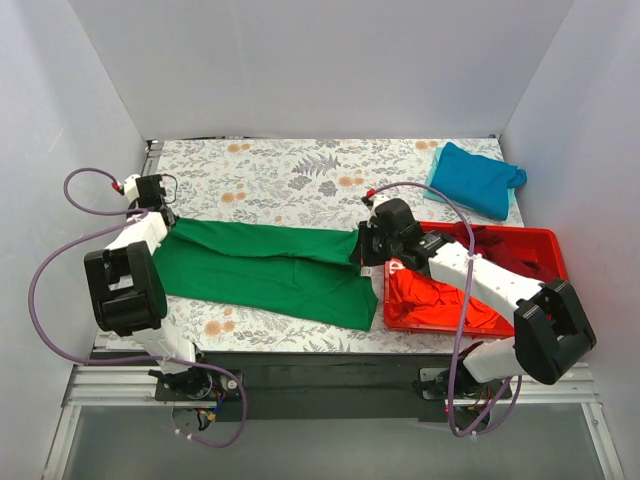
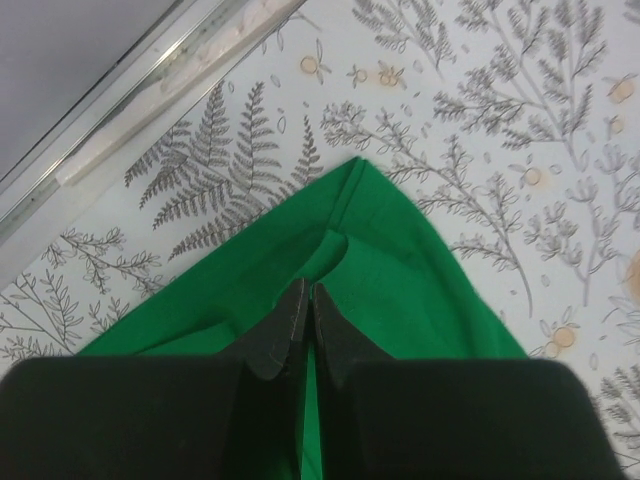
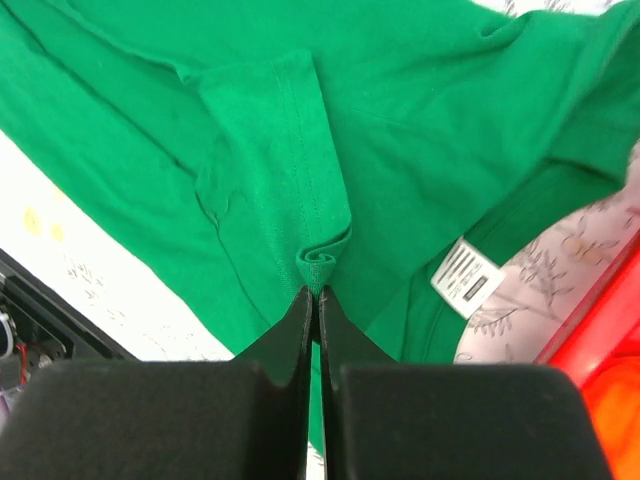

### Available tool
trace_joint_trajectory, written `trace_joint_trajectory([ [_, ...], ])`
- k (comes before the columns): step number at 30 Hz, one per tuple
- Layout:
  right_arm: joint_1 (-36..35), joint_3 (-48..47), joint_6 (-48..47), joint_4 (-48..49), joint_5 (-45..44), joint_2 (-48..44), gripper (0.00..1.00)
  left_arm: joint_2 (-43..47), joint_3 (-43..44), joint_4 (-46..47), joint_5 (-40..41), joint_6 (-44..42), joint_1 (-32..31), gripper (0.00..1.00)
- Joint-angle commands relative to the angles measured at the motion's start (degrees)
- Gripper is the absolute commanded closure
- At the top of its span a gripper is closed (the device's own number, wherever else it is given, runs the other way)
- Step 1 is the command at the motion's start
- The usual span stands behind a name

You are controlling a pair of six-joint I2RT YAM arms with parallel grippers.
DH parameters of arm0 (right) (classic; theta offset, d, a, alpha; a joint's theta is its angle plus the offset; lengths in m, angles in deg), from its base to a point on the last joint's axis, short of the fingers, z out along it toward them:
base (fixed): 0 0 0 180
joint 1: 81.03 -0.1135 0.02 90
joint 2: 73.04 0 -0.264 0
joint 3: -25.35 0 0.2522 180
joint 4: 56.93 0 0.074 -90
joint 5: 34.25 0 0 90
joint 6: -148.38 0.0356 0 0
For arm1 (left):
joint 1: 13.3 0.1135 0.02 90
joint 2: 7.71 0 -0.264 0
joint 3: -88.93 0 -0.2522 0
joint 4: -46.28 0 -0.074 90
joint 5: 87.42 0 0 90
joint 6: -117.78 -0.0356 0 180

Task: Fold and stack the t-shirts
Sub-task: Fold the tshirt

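Note:
The bright green t-shirt (image 1: 265, 270) lies stretched across the near table between my two arms. My left gripper (image 1: 165, 217) is shut on its left end; in the left wrist view the gripper (image 2: 306, 293) pinches the green cloth (image 2: 400, 280). My right gripper (image 1: 362, 248) is shut on its right end; in the right wrist view the gripper (image 3: 314, 290) pinches a bunched fold of the green shirt (image 3: 320, 130), near a white label (image 3: 467, 278). The teal blue t-shirt (image 1: 477, 177) lies folded at the back right. The orange-red t-shirt (image 1: 435, 298) and the dark maroon t-shirt (image 1: 505, 250) lie in the red tray (image 1: 555, 250).
The red plastic tray stands at the right, close beside my right gripper; its edge shows in the right wrist view (image 3: 600, 310). The table has a floral cover (image 1: 290, 170). A metal rail (image 2: 150, 85) runs along the left table edge. White walls enclose the sides and back.

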Motion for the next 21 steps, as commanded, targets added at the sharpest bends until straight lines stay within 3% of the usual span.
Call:
trace_joint_trajectory([
  [1,-1.5,1.99,1.62,1.38,-2.0,-2.58,0.99,3.45,-1.97,-1.4,2.08,-1.17,0.37,1.0],
  [21,-6.33,9.73,4.61,0.85,-5.07,-7.41,0.99,8.73,-6.89,-3.95,5.59,-0.12,2.83,1.0],
])
